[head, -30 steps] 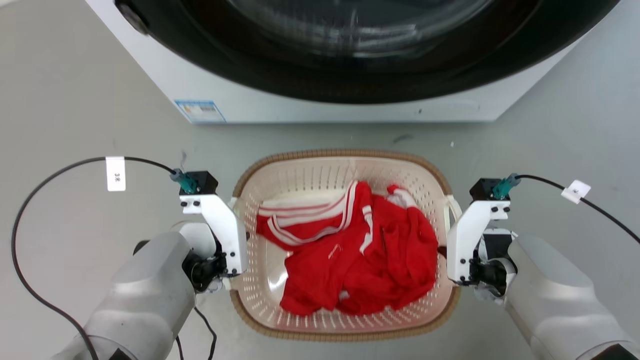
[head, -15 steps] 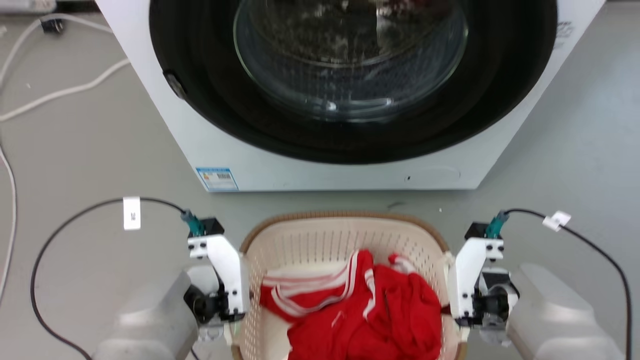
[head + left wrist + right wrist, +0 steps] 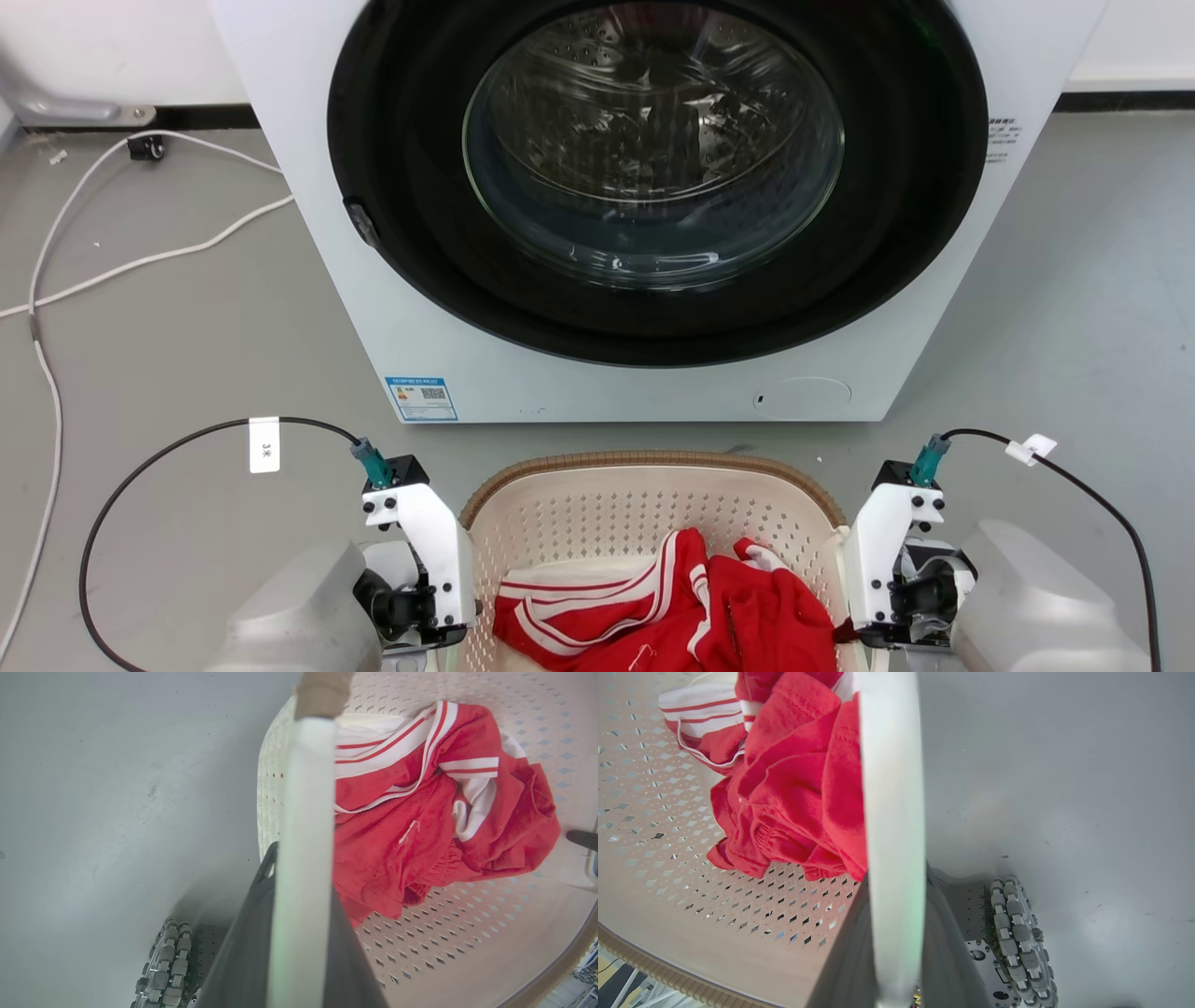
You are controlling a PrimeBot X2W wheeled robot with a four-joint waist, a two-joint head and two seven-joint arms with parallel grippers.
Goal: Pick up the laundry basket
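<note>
Clamping laundry basket (image 3: 644, 460) handles: left claw (image 3: 303, 872), right claw (image 3: 896, 886) | grey floor (image 3: 187, 327) | washing machine (image 3: 373, 308) ahead

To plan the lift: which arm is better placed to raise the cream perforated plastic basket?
Neither; both equally. Left end effector grips one white loop handle, right end effector the opposite one.
</note>
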